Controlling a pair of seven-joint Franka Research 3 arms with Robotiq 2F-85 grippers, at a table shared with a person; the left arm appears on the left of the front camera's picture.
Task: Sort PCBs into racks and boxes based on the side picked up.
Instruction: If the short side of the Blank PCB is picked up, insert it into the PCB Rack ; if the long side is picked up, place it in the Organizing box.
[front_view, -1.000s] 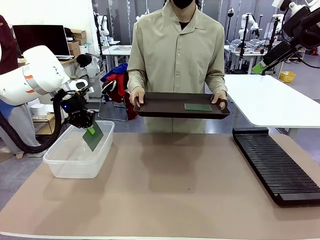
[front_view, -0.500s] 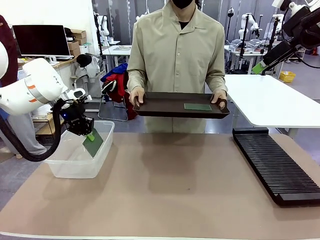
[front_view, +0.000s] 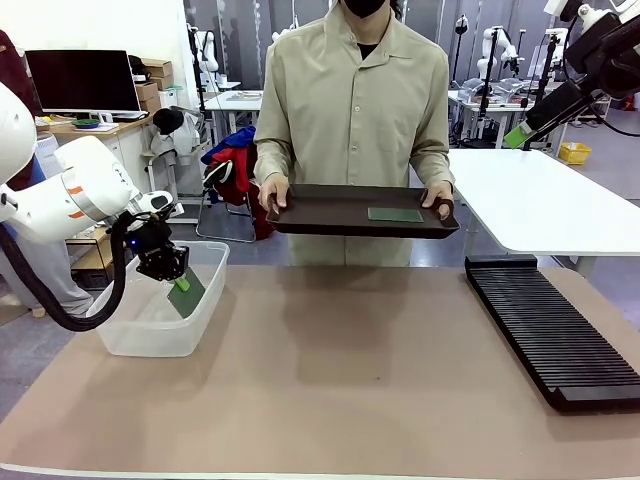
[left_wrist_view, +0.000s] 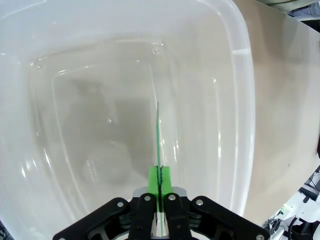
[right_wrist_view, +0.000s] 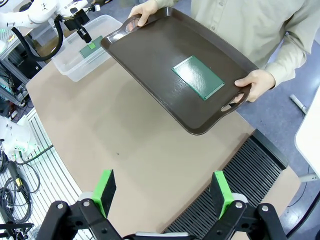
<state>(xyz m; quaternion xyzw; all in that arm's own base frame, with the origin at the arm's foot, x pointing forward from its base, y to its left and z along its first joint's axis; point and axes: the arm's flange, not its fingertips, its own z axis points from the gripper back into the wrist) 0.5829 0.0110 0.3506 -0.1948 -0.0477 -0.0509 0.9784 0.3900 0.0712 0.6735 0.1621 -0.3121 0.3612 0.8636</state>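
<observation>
One PCB (front_view: 187, 291) is a thin dark-green board, pinched at its top edge and hanging tilted inside the clear tub (front_view: 150, 340). In the left wrist view it shows edge-on as a fine green line (left_wrist_view: 158, 135) over the tub's floor (left_wrist_view: 100, 125). The left gripper (front_view: 181, 284) is clamped on it, green pads pressed together on either face (left_wrist_view: 159, 182).

A second ago the board hung higher. It is now lower and within the walls, and the left arm has dropped. Nothing else has shifted.

The other PCB (front_view: 396, 214) lies flat on the dark brown tray (front_view: 330, 215), toward its 3 o'clock end, its gridded face up (right_wrist_view: 198, 78). A person at 12 o'clock holds the tray level above the table by both handles.

The tub sits at the table's 9 o'clock edge, and the black slotted rack (front_view: 550, 330) is at 3 o'clock. The right gripper (right_wrist_view: 164, 192) hovers high above the table at about 1 o'clock, its fingers spread wide with nothing between them.

By count: two boards, one tub, one rack, one tray.
</observation>
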